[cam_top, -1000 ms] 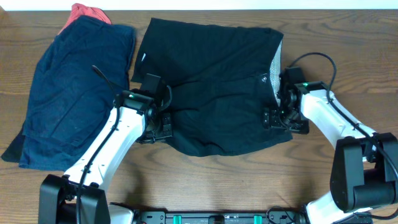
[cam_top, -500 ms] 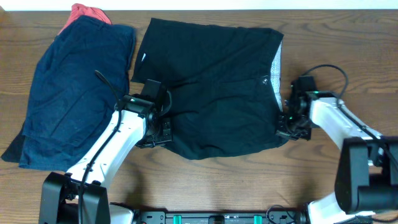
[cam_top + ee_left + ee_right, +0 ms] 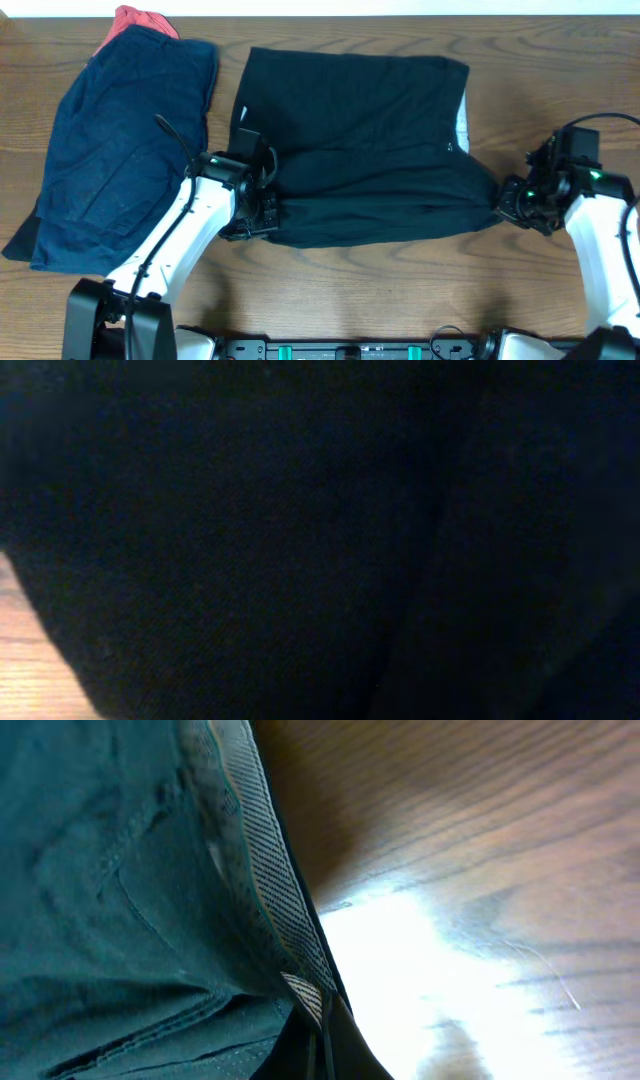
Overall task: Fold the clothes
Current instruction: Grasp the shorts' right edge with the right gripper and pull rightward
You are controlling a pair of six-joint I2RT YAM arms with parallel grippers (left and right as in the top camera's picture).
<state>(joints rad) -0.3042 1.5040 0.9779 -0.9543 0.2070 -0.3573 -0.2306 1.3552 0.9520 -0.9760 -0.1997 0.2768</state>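
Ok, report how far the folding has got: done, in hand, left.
Done: nothing looks fully folded. In hand: the black shorts lie spread mid-table, stretched between the left gripper at their lower left edge and the right gripper, which pulls their right end into a point. Left: folding those shorts, then the navy garment and the red garment peeking from under it.

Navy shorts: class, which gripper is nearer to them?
Left. The left gripper is beside the navy shorts, at the near edge of the black shorts; the right gripper is at their far end.
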